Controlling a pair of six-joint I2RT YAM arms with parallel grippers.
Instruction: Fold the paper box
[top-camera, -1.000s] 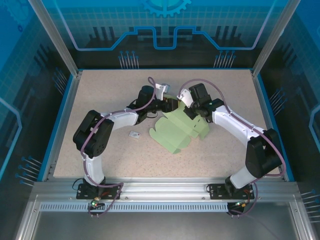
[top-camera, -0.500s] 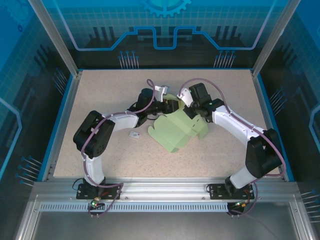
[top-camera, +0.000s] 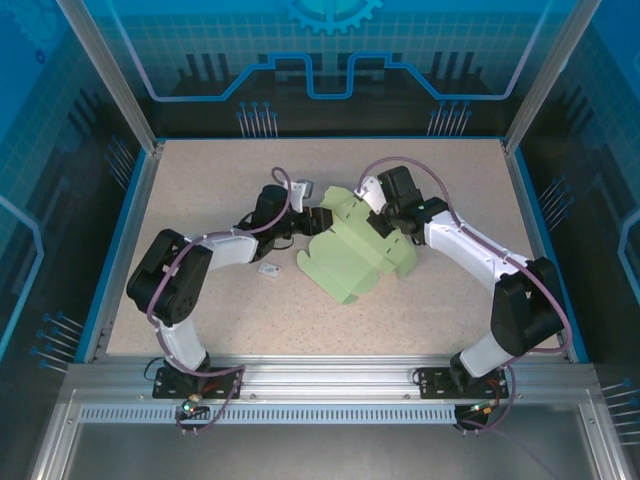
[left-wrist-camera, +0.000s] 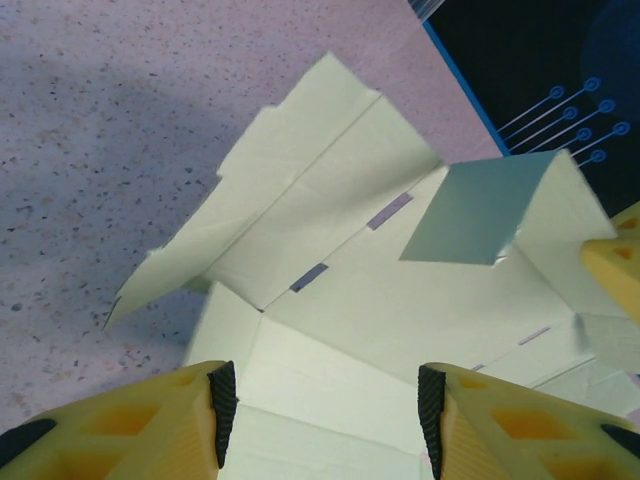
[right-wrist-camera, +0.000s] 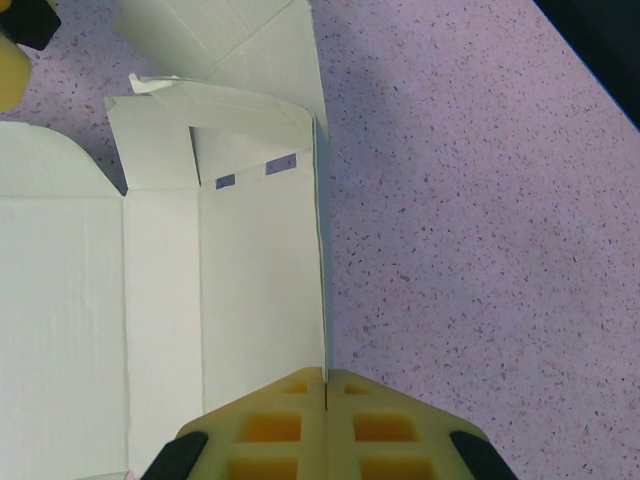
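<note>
left gripper (left-wrist-camera: 325, 400): fingers spread over paper box (top-camera: 350, 262). right gripper (right-wrist-camera: 327, 385): fingers pressed together, pinching the card's edge.

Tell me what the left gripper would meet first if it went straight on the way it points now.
Most likely the paper box: the left gripper points, fingers apart, along its flat panel toward a raised flap. Depth is hard to judge, so panel or flap could come first.

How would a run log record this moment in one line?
left tool: open above paper box | right tool: shut on paper box edge | paper box: mostly flat, some flaps raised | fold: unfinished
</note>
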